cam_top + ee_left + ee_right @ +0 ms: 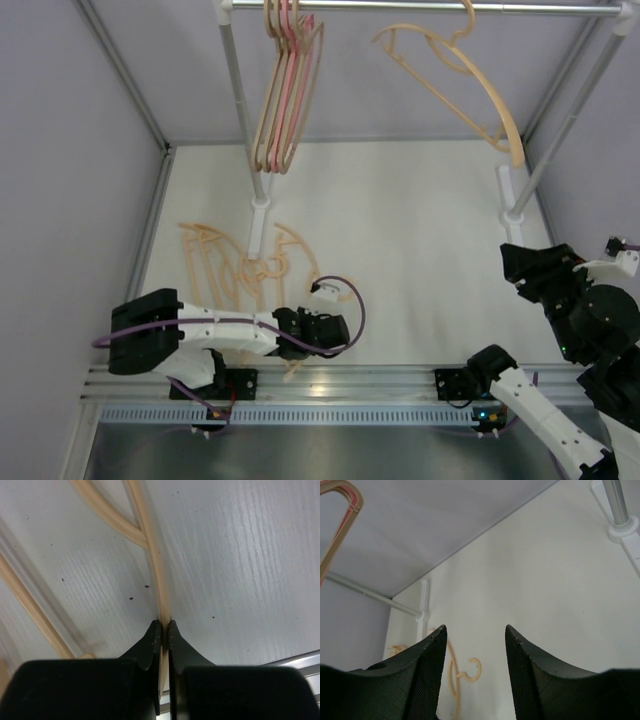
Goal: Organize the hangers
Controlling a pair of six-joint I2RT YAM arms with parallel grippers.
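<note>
My left gripper point(164, 625) is clamped on the slim bar of a thin beige plastic hanger point(157, 575), one black fingertip pressed against each side of it, low over the white table point(240, 555). The bar runs away from the fingertips, and a second strand joins it further out. Another beige bar point(30, 605) crosses the left of the wrist view, apart from the fingers.

From above, this hanger sits at the near-left of the table, on the right edge of a loose pile of beige hangers point(235, 262) lying flat by the foot of the left pole point(238, 110).

My right gripper point(472, 630) is raised at the right, with its fingers spread and nothing between them.

On the silver metal rail point(420, 7) at the far side, a tight bunch of hangers point(272, 100) hangs at the left, a pink hanger point(293, 85) among them. One peach-tan hanger point(470, 80) hangs tilted at the right, close to the right pole point(572, 115). An aluminium mounting track point(350, 380) runs along the near edge, just behind the clamped bar's end.
</note>
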